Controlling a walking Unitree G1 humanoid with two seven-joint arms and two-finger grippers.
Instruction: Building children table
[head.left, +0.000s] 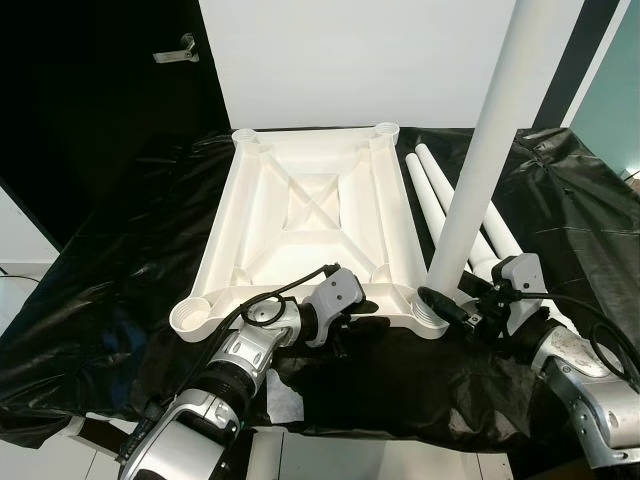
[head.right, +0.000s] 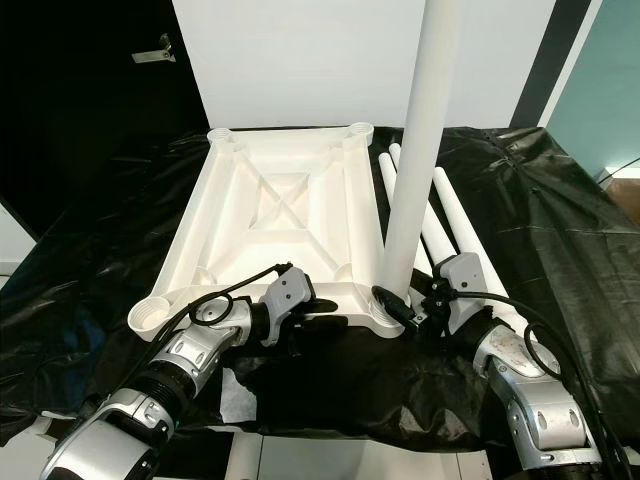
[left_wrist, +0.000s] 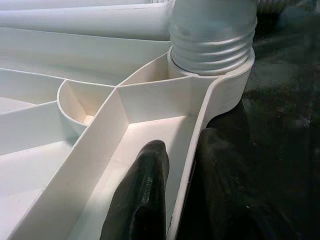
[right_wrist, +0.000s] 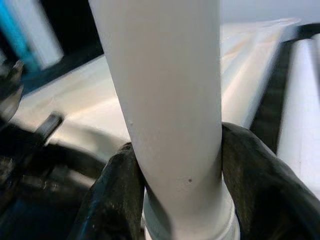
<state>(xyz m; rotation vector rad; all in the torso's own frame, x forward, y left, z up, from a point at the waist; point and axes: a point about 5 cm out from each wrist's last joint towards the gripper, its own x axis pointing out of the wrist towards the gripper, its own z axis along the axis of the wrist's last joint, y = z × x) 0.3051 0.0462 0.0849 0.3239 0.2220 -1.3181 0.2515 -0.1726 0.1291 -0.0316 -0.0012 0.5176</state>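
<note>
On black sheeting (head.left: 120, 290), the white tabletop (head.left: 300, 225) lies underside up, its long axis running away from the robot. A white leg (head.left: 480, 150) stands nearly upright in its near right corner socket. The right gripper (head.left: 447, 305) clamps the leg's base; the left gripper (head.left: 352, 322) pinches the tabletop's near rim. Spare legs (head.left: 445, 200) lie alongside.

Both silver arms reach forward and inward, the left hand (head.left: 352, 322) pinching the near rim of the white ribbed plastic tabletop (head.left: 300, 215) between its two black fingers, the right hand (head.left: 447, 305) clamped around the base of the upright white plastic leg (head.left: 480, 150).
</note>
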